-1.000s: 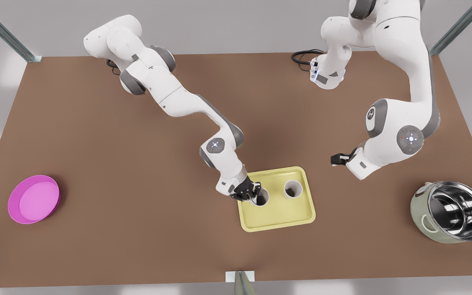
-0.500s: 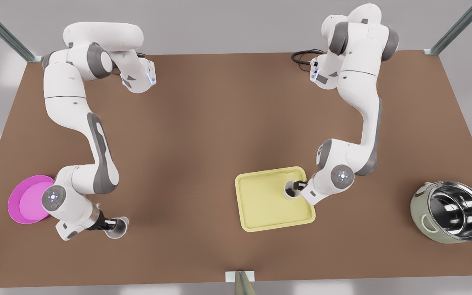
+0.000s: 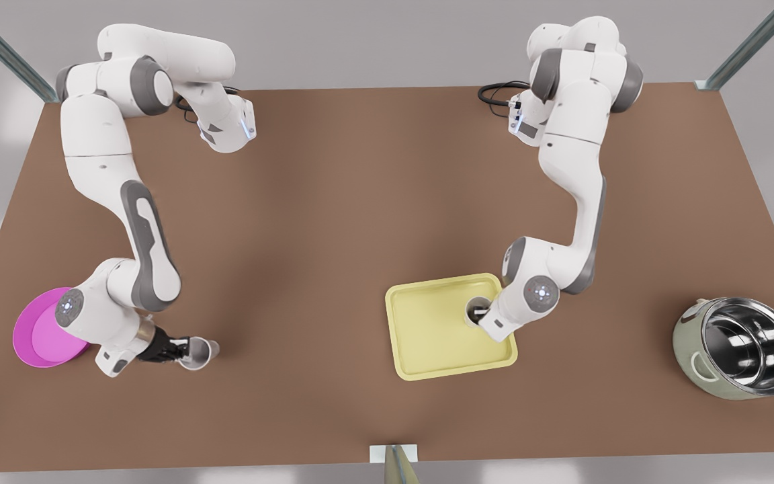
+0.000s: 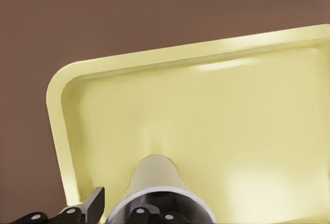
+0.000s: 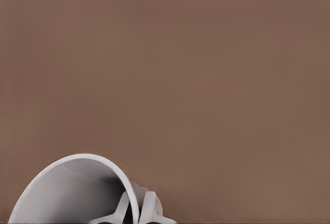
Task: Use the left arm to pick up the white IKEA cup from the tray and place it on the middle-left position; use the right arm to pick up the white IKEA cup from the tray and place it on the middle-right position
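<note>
White cup on the tray (image 3: 478, 310), upright in the far right part of the tray (image 3: 427, 336), has the left tool (image 3: 488, 317) at its rim; whether the tool is clenched cannot be told. The step in hand is this pick-up, and the next move calls for a firm pinch and a straight lift. The right tool (image 3: 182, 349) grasps the other cup (image 3: 200, 353) by its rim, beside the magenta plate (image 3: 37, 329) at the surface's (image 3: 333, 202) near left in the front view.

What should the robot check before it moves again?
1. Right end effector pinching the carried cup by its rim: ok.
2. Carried cup upright: not ok, it tilts.
3. Carried cup apart from the pink plate: ok.
4. Left end effector at the tray cup: ok.
5. Tray cup upright on the tray: ok.
6. Carried cup touching the table: cannot tell.
</note>
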You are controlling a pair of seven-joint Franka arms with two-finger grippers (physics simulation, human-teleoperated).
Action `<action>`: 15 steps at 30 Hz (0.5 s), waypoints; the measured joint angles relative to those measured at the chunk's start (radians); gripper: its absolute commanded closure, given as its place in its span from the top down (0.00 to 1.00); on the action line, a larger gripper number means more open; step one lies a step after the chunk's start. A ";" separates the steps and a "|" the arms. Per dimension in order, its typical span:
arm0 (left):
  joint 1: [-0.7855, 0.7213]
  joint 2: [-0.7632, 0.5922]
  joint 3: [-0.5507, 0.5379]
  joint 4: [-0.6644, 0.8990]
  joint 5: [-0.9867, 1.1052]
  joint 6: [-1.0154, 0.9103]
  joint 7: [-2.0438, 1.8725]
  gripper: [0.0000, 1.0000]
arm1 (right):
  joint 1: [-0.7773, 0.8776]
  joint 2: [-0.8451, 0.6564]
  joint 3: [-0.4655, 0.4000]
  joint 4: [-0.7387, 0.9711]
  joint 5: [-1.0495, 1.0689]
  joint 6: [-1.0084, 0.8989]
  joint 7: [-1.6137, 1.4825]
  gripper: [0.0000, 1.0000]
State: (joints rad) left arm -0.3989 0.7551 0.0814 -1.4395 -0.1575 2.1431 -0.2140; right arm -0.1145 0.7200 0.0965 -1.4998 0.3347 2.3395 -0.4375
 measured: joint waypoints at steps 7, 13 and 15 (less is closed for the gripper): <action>-0.004 -0.010 0.005 0.015 0.016 -0.030 -0.033 0.05 | -0.015 -0.003 0.000 0.002 0.084 -0.062 -0.133 1.00; 0.005 -0.037 0.084 0.050 0.025 -0.061 -0.047 0.05 | -0.017 0.000 0.003 0.001 0.087 -0.074 -0.186 1.00; 0.011 -0.043 0.132 0.066 0.024 -0.082 -0.038 0.05 | -0.017 0.002 0.002 0.001 0.095 -0.077 -0.209 1.00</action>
State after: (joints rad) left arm -0.3882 0.7124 0.2139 -1.3735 -0.1340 2.0615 -0.2522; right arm -0.1319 0.7216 0.0985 -1.4992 0.4301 2.2625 -0.6468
